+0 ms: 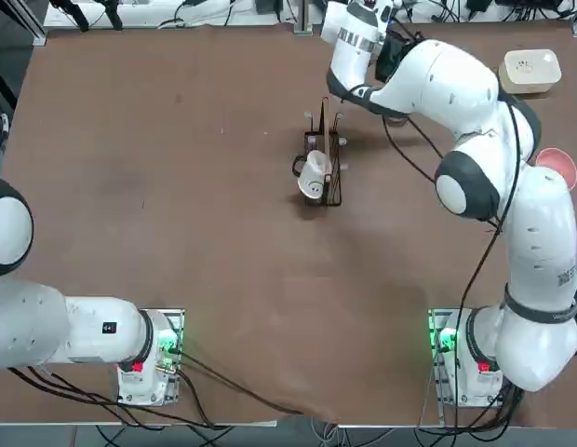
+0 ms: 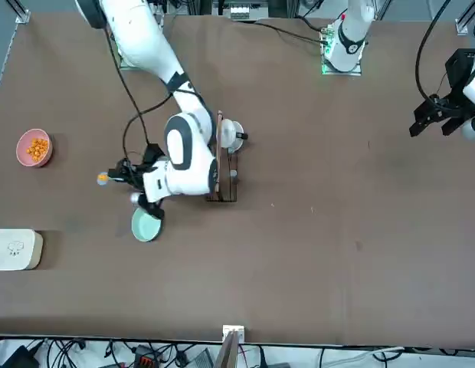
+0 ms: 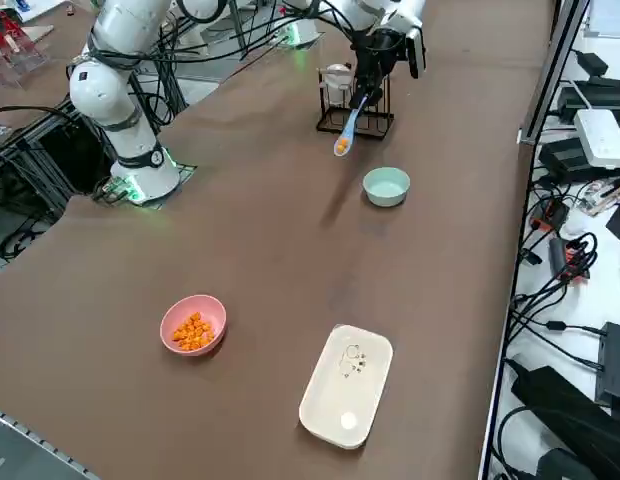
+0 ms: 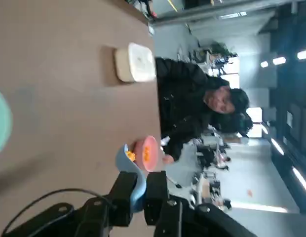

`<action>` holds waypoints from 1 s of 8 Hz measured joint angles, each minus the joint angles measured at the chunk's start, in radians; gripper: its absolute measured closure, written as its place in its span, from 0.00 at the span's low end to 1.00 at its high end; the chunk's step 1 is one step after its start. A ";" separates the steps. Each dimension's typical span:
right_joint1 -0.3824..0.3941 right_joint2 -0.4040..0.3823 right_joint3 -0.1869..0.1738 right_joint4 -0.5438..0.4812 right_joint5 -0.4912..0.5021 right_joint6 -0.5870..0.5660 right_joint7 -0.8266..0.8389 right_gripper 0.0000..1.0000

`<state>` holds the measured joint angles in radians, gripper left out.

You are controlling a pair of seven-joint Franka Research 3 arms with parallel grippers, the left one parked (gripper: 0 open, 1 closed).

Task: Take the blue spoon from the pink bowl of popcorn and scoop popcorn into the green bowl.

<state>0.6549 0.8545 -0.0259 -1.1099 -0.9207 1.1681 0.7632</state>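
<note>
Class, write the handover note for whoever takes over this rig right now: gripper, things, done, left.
Right gripper: shut on the blue spoon, which carries some popcorn, held in the air.
Pink bowl: on the table, more popcorn inside.
Green bowl: on the table near the spoon, not under it.
Done: spoon out of the pink bowl, loaded.
Left: bring the spoon over the green bowl and tip the popcorn in.

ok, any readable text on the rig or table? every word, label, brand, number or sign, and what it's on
None that can be read for sure.
White box lid: a small line drawing with marks under it, too small to read.
Right arm: dark lettering on its white casing, too small to read.
</note>
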 joint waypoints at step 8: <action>0.015 0.032 -0.013 0.036 0.092 0.269 0.017 0.87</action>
<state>0.6702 0.8863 -0.0384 -1.0740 -0.8291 1.4375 0.7798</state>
